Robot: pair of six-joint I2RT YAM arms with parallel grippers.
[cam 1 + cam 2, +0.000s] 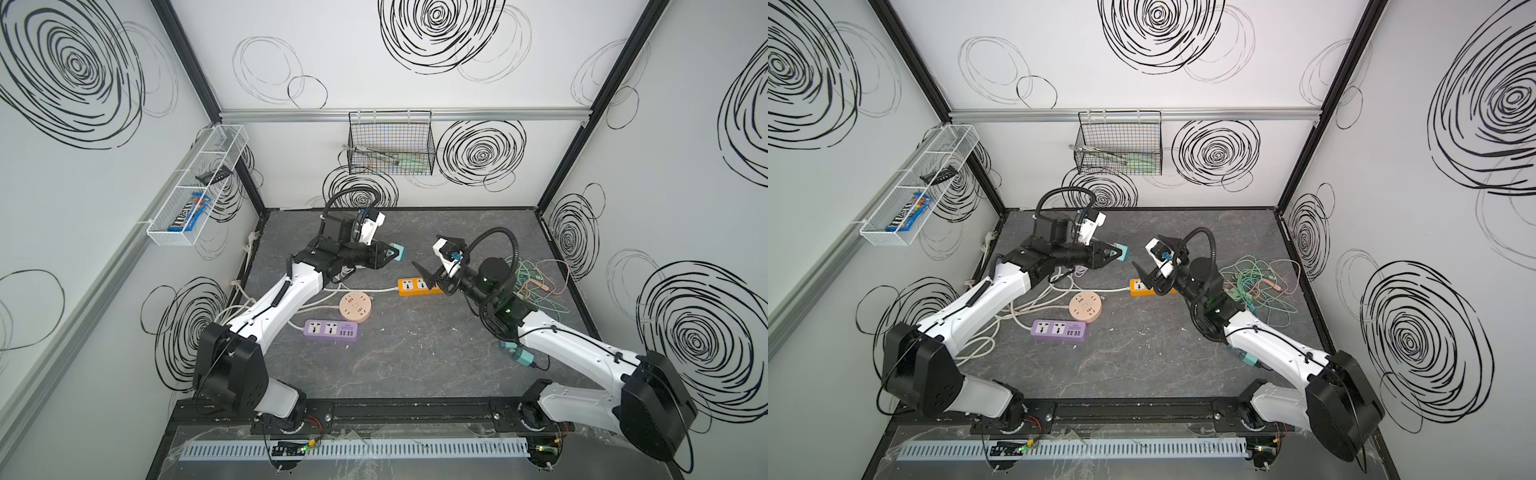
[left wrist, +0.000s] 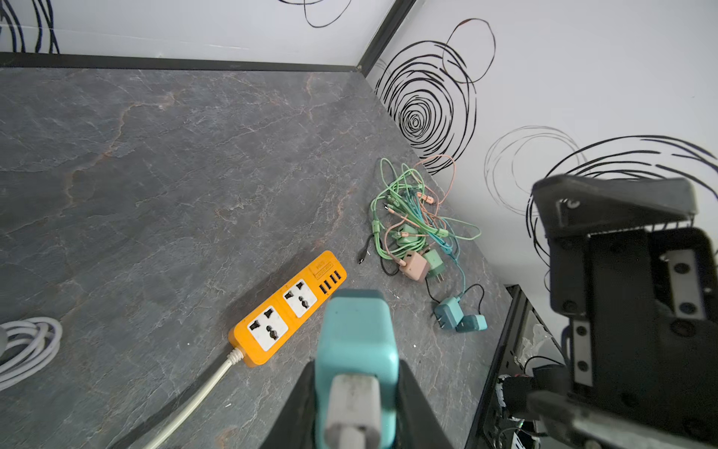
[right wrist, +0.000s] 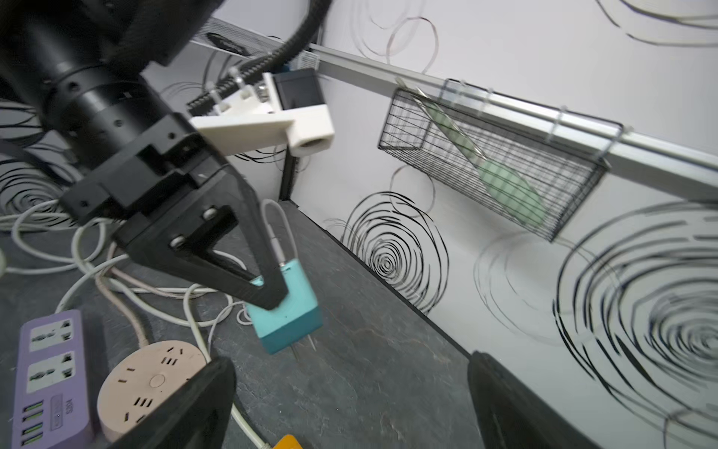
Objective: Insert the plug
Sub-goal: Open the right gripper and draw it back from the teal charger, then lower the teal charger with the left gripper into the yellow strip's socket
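**Item:** plug (image 3: pixel 287 315). Teal cube-type adapter, two bare prongs on the free face, short white lead (image 3: pixel 277 229) looped out of the rear face.

**Location:** clamped between the left fingers (image 3: pixel 264 295), clear of the tabletop (image 1: pixel 415 357). Tips bear on opposed flat sides at the rear half of the body. The front half w/ prongs projects past the tips. Prongs angle downward, not square to any socket face.

**Left fingers:** closed part-way, onto the plug only.

**Right fingers** (image 3: pixel 186 408): spread wide, nothing between them. They face the left fingertips, near but apart, above one end of the orange strip (image 1: pixel 409 286).

**Handling (judged):**
- Plug is light, w/ a rigid plastic shell and smooth faces.
- Prob. slippery under push load; it could pivot or slide back between the tips when the prongs meet socket resistance.
- Prongs are thin and may bend if driven off-axis.
- Lead is soft and no use as a hold; keep it out of the pinch.

**Hold rec.:** flat opposed sides, mid-body to rear, as at present. Deeper purchase is preferable before pressing. The strip looks light and loose on the tabletop, so it is likely to shift; the open fingers could brace it.

**Candidate sockets:**
- Orange strip lies below and ahead of the left fingertips.
- Purple strip (image 1: pixel 330 330) and round socket (image 1: pixel 354 306) lie below and behind them.
- Which one is intended: cannot tell.
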